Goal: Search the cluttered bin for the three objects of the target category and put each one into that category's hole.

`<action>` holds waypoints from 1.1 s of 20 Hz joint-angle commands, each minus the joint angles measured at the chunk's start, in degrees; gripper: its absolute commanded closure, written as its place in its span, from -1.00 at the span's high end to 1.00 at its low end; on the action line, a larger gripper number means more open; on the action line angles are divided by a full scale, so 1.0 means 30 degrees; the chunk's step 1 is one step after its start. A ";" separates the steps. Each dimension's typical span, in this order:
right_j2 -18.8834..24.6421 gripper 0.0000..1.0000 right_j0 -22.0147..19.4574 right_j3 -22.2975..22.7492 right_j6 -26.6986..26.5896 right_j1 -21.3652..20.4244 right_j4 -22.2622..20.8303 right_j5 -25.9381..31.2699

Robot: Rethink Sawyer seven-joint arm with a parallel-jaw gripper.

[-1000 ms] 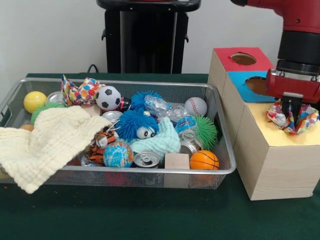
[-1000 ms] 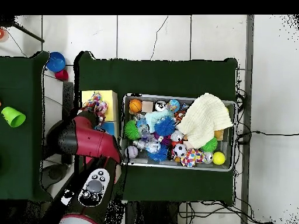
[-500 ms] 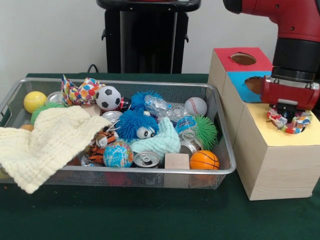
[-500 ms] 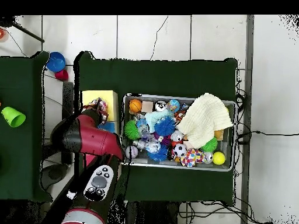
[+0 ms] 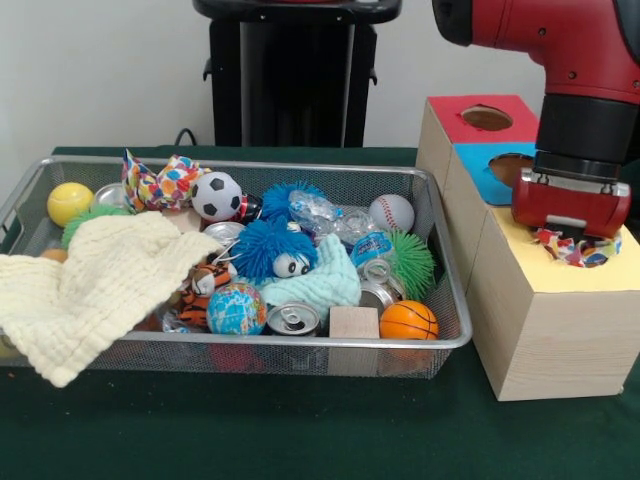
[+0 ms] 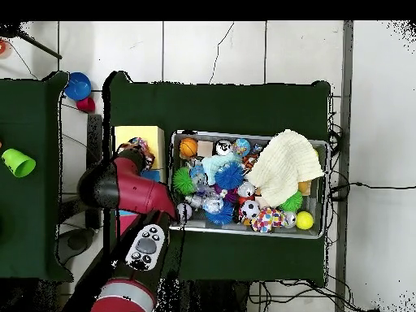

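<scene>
My gripper (image 5: 573, 240) is pressed down onto the yellow-surround hole (image 5: 585, 256) of the largest wooden box (image 5: 545, 330). It pushes a confetti cloth (image 5: 556, 243) into the hole. Only the cloth's rim shows around the gripper; the tips are hidden. In the overhead view the cloth (image 6: 139, 146) shows at the arm's end over the yellow box top (image 6: 130, 136). Another confetti cloth (image 5: 160, 184) lies at the back left of the wire mesh bin (image 5: 300, 342); it also shows in the overhead view (image 6: 270, 219). No other confetti cloth shows.
The bin holds a pale-yellow waffle cloth (image 5: 90, 285), a mint-green cloth (image 5: 320, 285), balls, cans and fuzzy toys. The blue-surround hole (image 5: 510, 166) and the red-surround hole (image 5: 487, 118) lie behind the yellow one. A green cup (image 6: 18, 162) lies on the side table.
The gripper has come down from above the box onto the yellow hole. The confetti cloth has gone from bunched on the yellow hole to mostly inside the hole.
</scene>
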 commanded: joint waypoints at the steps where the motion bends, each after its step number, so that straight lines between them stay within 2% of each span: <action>1: 0.2628 -1.00 -0.1813 0.1564 0.3652 0.3402 -0.0538 -0.0064; 6: 0.2866 -1.00 -0.1945 0.1774 0.3538 0.3205 -0.0529 0.0412; 8: 0.3622 -1.00 -0.2532 0.1936 0.3399 0.3168 -0.0687 0.0531; 11: 0.4161 -1.00 -0.2910 0.1802 0.3560 0.3555 -0.0917 -0.0385; 13: 0.3736 -1.00 -0.2535 0.1820 0.3597 0.3432 -0.0755 -0.0234; 16: 0.2323 -1.00 -0.1425 0.2081 0.3551 0.2563 -0.0312 0.1296; 20: 0.1679 -1.00 -0.1033 0.2495 0.3208 0.1283 -0.0579 0.2406; 22: 0.2021 -1.00 -0.1344 0.2665 0.2954 0.0865 -0.0805 0.2633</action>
